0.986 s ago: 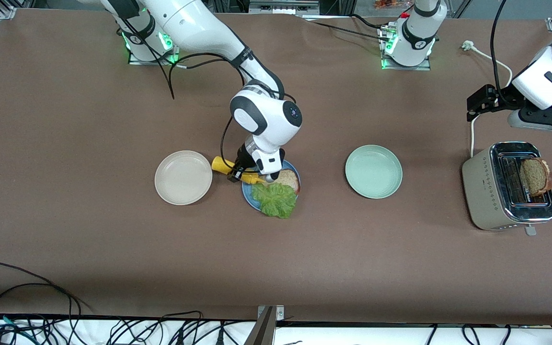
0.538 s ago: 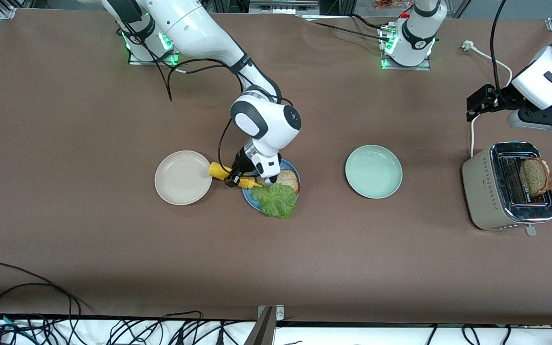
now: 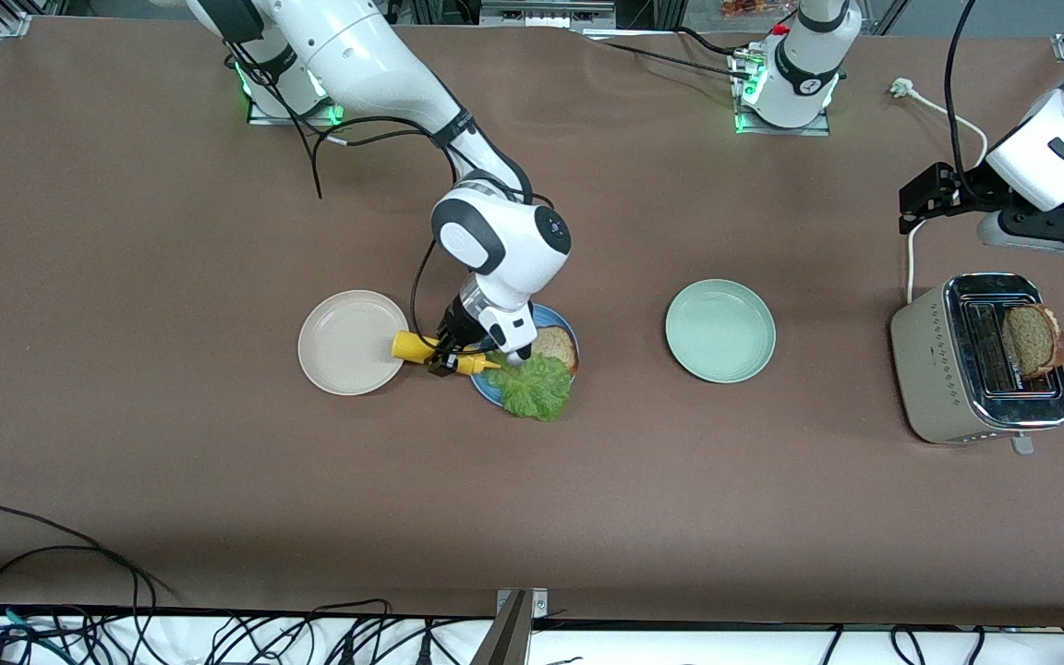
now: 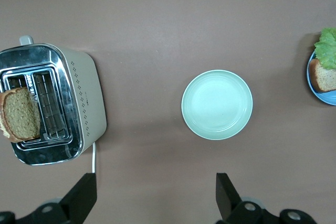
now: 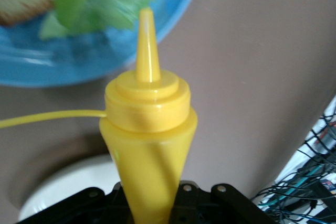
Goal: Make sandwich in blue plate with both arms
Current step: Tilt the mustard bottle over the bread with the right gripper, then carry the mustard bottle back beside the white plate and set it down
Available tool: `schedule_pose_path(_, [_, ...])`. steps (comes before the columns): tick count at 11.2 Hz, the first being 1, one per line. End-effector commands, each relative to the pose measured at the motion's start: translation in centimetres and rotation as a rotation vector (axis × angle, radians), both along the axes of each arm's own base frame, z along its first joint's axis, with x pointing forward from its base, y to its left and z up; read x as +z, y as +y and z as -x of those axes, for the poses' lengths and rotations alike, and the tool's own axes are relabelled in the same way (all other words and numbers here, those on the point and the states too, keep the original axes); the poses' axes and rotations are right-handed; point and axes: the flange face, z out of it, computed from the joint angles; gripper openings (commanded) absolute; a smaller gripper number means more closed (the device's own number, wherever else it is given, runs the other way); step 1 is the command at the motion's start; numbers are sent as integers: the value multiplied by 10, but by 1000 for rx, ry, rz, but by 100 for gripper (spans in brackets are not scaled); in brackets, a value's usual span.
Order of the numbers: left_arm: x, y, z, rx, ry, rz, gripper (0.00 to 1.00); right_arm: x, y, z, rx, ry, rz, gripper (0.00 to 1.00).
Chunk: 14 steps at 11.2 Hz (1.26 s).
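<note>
Yellow conical squeeze bottle [image 3: 440, 354] | clamped in right tool [image 3: 447, 356] | over blue plate [image 3: 488, 388]

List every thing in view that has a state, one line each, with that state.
Right gripper: shut on the yellow squeeze bottle, tipped, nozzle toward the blue plate.
Left gripper: open, empty, waiting above the table.
Lettuce leaf: lying on the blue plate, overhanging its rim.
Bread slice: on the blue plate, partly under the lettuce.
Toaster: second bread slice sticking up from a slot.
Pale green plate: empty.
Beige plate: empty.
</note>
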Motion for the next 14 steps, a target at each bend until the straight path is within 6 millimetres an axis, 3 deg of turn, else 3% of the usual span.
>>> schedule_pose_path(1, [5,0,0,-20,-10,-11,100,90,-41,-27,29,107,-100,0])
schedule_pose_path(3, [5,0,-1,-21,-12,-9,100,149,-85,-45,65,180,-171,0])
schedule_pose_path(5, [5,-2,0,-24,-12,-9,100,191,-127,-52,69,242,-217,0])
schedule_pose_path(6, [5,-3,0,-26,-12,-9,100,208,-157,-58,66,279,-281,0])
schedule_pose_path(10, [6,-1,-1,-23,-17,-6,100,253,-260,-68,136,402,-479,0])
schedule_pose_path(14, [5,0,-2,-21,-16,-6,100,245,-401,-88,279,515,-756,0])
